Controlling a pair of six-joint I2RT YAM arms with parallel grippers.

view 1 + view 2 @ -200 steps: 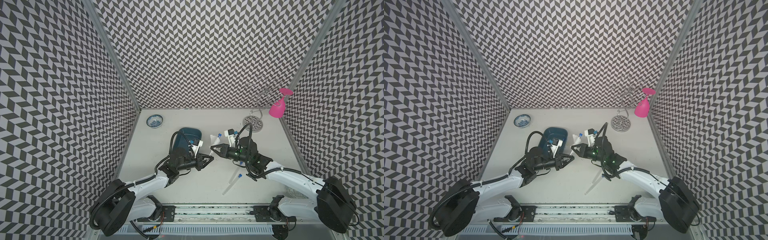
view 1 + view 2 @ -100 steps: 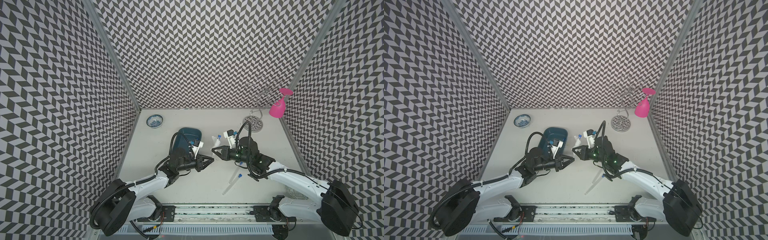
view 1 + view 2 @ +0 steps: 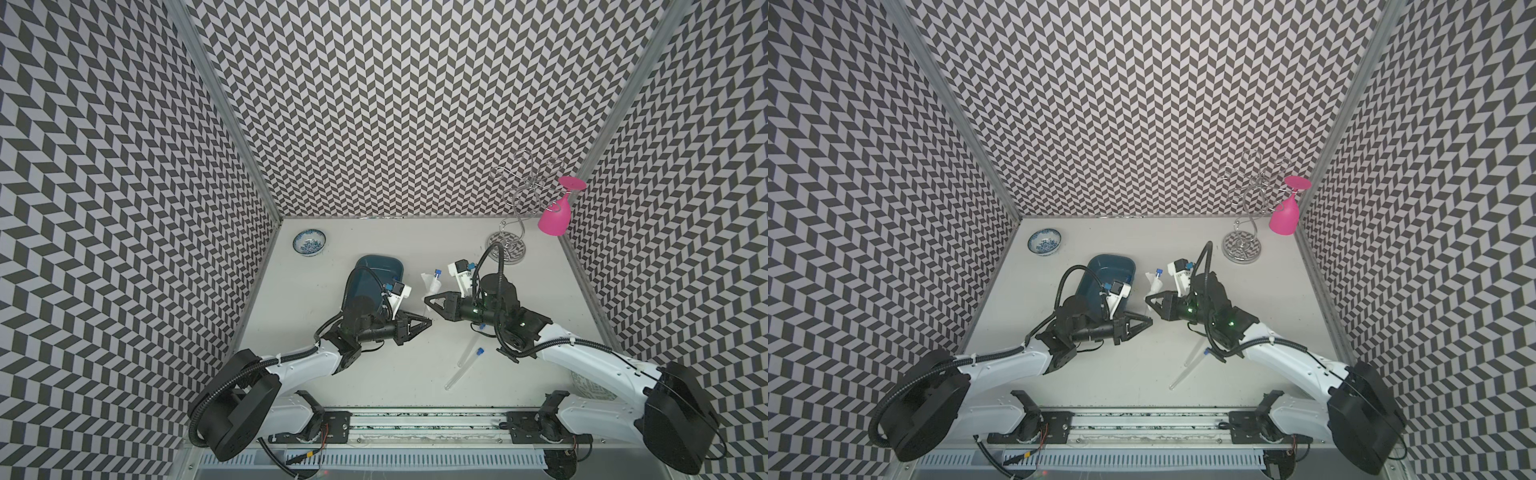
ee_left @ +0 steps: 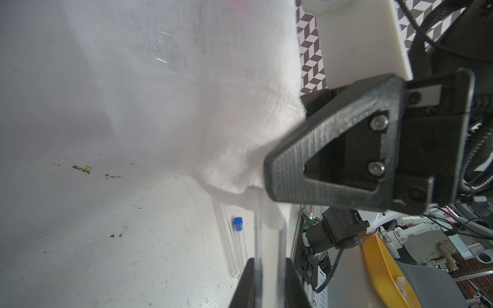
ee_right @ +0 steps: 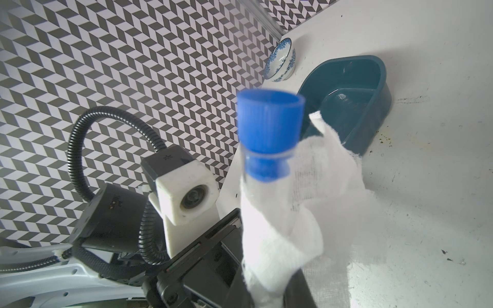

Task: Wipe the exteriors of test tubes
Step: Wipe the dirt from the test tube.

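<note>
One test tube [image 3: 436, 277] with a blue cap stands tilted above the table between my two grippers. The left gripper [image 3: 428, 321] is shut on its lower, clear end, which shows between the fingers in the left wrist view [image 4: 268, 262]. A white gauze wipe [image 3: 429, 286] is wrapped round the tube's upper part, and the right gripper [image 3: 427, 298] is shut on that wipe just below the blue cap [image 5: 269, 128]. In the right wrist view the right gripper [image 5: 269, 288] pinches the gauze [image 5: 282, 234]. Two more test tubes [image 3: 468, 358] lie side by side on the table near the right arm.
A dark teal tub [image 3: 380, 268] sits behind the left arm, partly under its wrist. A blue-and-white bowl [image 3: 309, 242] stands at the back left. A wire glass rack [image 3: 512, 245] with a pink glass [image 3: 556, 216] stands at the back right.
The left jaws have closed a little tighter on the tube's lower end. The right wrist has shifted slightly to the right; both gripper tips stay at nearly the same spot.
</note>
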